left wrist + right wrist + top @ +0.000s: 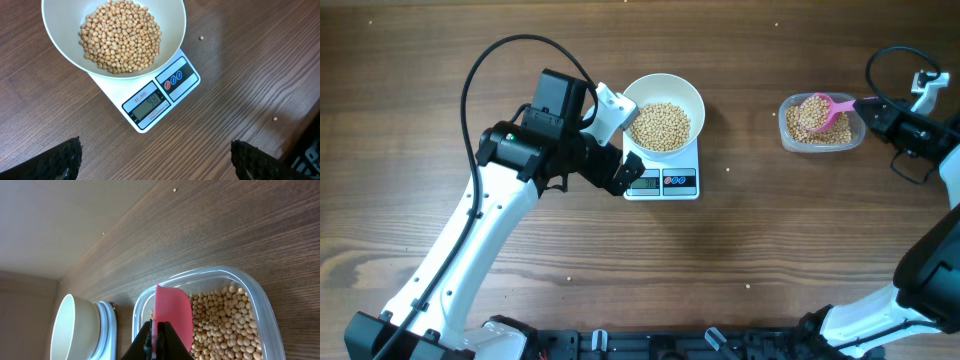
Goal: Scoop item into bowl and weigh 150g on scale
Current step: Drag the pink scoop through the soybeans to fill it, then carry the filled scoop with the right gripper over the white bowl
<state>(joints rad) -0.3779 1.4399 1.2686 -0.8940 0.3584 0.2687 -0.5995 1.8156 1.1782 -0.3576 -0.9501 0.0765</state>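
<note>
Wood table (770,250), display (151,104) of scale (175,80) legible only in left wrist view

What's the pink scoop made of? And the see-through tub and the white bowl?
The pink scoop looks like smooth matte plastic. The tub is probably clear plastic: beans show through its wall. The white bowl is smooth and plain, ceramic or plastic; hard to tell.

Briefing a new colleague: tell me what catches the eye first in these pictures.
The round white bowl, holding a mound of small tan-yellow beans, sits on the small white digital scale near the middle of the table. To the right, the right gripper clamps a pink plastic scoop full of beans just above a clear plastic tub of more beans.
</note>
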